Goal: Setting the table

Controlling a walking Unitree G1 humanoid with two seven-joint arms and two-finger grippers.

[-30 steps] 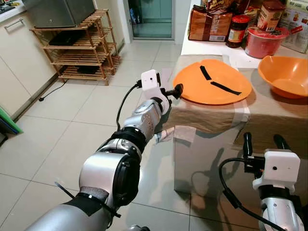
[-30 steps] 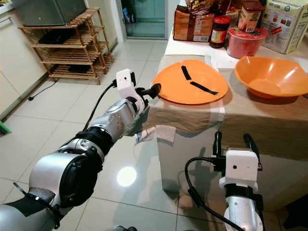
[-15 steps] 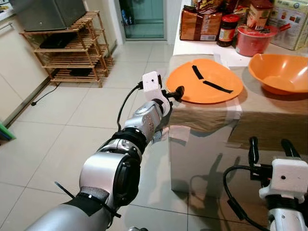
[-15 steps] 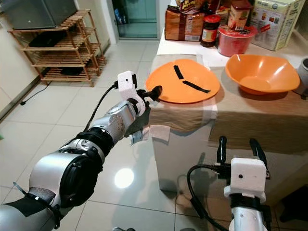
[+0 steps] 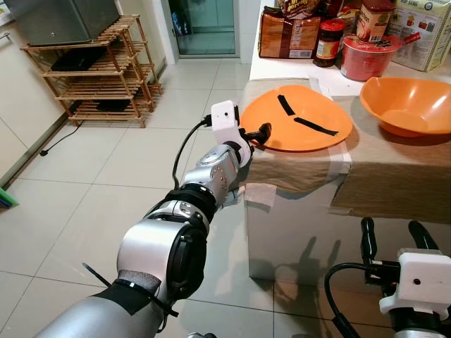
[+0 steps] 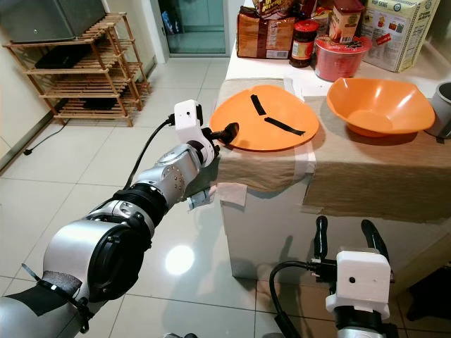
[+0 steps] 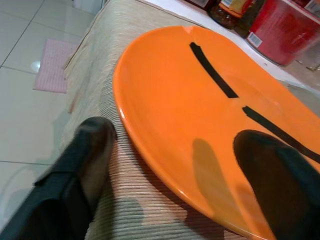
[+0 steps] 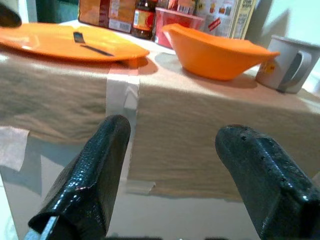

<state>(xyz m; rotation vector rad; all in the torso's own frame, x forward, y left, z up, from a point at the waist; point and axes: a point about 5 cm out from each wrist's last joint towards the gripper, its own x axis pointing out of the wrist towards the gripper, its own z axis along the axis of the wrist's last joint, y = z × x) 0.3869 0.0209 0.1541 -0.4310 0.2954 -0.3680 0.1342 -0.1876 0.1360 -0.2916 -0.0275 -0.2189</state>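
Left gripper is spread wide at the near rim of the flat orange plastic plate with two black strips, which sits on the beige cloth-covered table. Right gripper hangs low, fingers parted, holding nothing. Orange plastic bowl sits beside the plate.

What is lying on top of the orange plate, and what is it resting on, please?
Two black strips lie on the orange plate. It rests on a beige cloth covering the table; the table surface beneath is hidden. The left gripper straddles its rim.

The labels on the jars and packages are too small to read.
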